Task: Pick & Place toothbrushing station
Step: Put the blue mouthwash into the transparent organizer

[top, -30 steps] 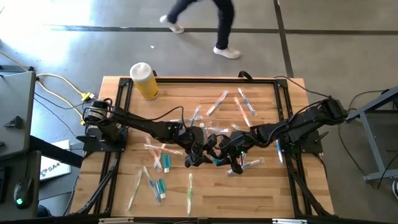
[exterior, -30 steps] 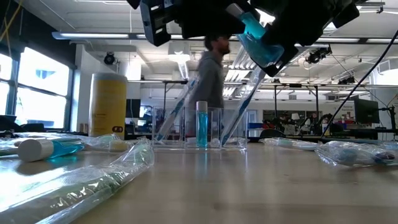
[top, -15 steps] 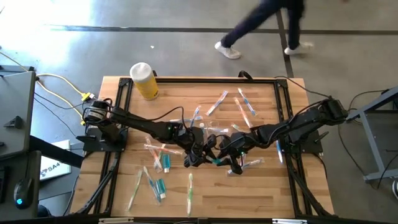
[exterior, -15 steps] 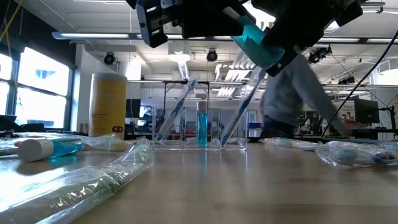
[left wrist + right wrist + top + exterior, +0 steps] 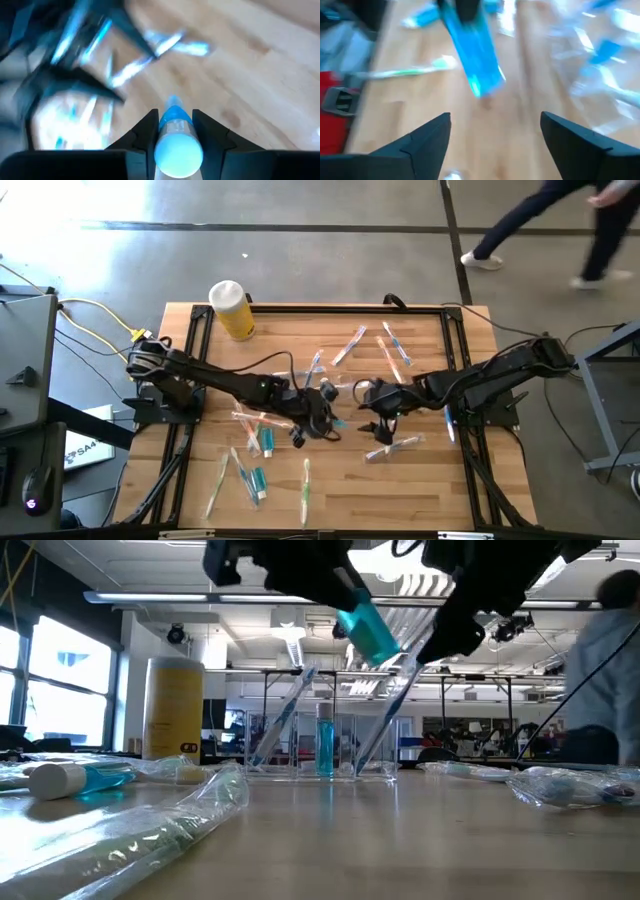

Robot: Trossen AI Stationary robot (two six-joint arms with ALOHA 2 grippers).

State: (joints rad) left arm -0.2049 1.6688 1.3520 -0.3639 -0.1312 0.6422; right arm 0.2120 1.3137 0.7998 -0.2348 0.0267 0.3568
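Low view shows see-through plastic wrappers [image 5: 150, 825] lying on the near part of the wooden table [image 5: 440, 490]. Above them, the left gripper [image 5: 172, 131] hangs in the air over the middle of the table and pinches a short tube with a teal end [image 5: 365, 630] between its two dark fingers. The tube is tilted and touches nothing else. Just to its right, the right gripper [image 5: 492, 132] has its fingers spread wide and holds nothing. Farther back in the middle stands the small clear plastic container [image 5: 320, 745], with thin toothbrushes [image 5: 280, 725] leaning in it and one blue tube upright. More pastel toothbrushes [image 5: 305, 490] and tubes lie scattered around the table. At the far left corner stands a yellow bottle with a white cap [image 5: 232, 308]. Beyond the table, a person [image 5: 560, 220] walks on the grey floor.
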